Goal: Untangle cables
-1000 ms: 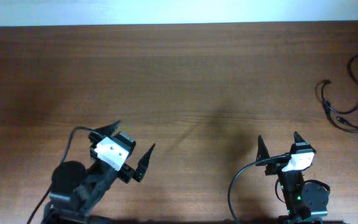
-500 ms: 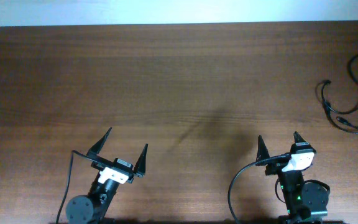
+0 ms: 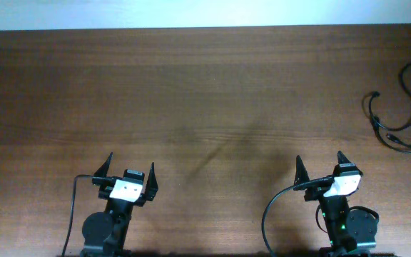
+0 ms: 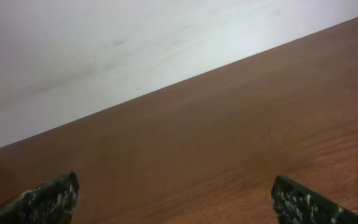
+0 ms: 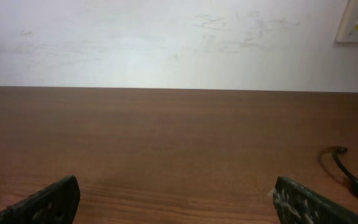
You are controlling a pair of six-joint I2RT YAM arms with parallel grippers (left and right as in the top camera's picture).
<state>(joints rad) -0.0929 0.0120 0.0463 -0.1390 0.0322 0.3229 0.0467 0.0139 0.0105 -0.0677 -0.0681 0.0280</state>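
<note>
Thin black cables (image 3: 404, 107) lie looped together at the table's far right edge, partly cut off by the frame in the overhead view. One strand (image 5: 347, 167) shows at the right in the right wrist view. My left gripper (image 3: 130, 171) stands open near the front left, with nothing between its fingers. At the front right, my right gripper (image 3: 320, 165) is open too and holds nothing, well short of the cables. In the left wrist view my left gripper (image 4: 174, 194) shows only bare wood between its fingertips, and so does my right gripper (image 5: 176, 196).
The brown wooden table (image 3: 205, 93) ends at a white wall (image 5: 166, 37) along its far edge. A thicker black lead (image 3: 273, 207) curls from the right arm's base at the front edge.
The left arm has swung from a rightward tilt back to straight, its gripper now pointing directly away from the front edge. The right arm and the cables have not moved.
</note>
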